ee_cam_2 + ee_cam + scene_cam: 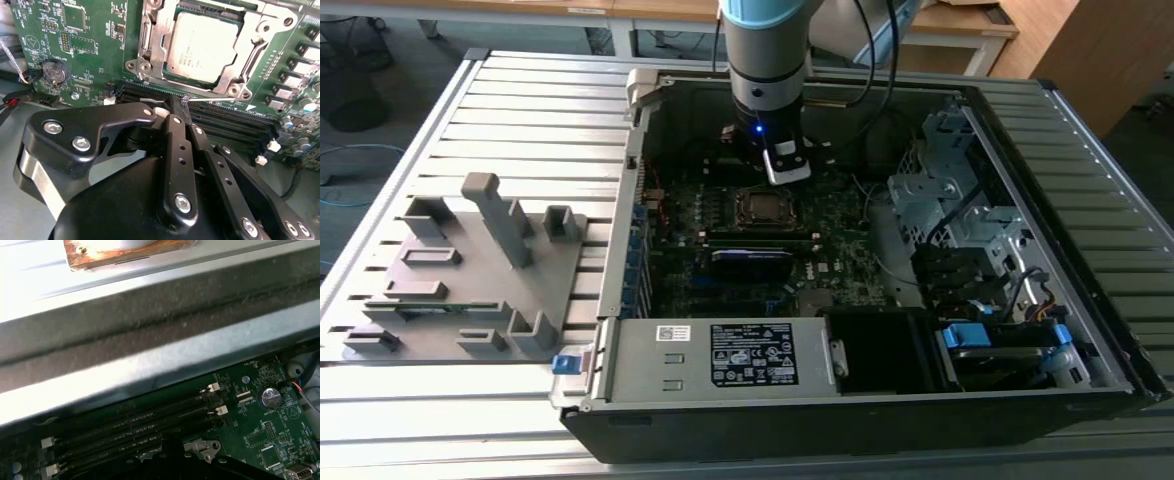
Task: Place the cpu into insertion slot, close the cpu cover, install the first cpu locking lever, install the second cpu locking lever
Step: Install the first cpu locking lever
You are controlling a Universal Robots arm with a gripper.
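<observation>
Just beside the socket (239, 91), on the side facing the long black memory slots (225, 122), the gripper (175, 107) sits low over the board inside the open computer case (634, 200). Chip (202, 47) seated flat in the socket, pale face up. Cover frame (159, 47) lies down around the chip, its window over the chip's face. A thin wire locking lever (220, 100) runs along the socket edge nearest the gripper. The fingers (176, 145) are drawn together with their tips right at that wire; cannot tell whether the wire is pinched or only touched. Judgement: chip and cover are done, and the step in hand is the lever work. To do it well, hold contact near the wire's free end. Press down and sideways in one smooth arc so it tucks under its hook at the socket corner. Avoid bearing on the cover frame, and stay off the memory-slot clips.
</observation>
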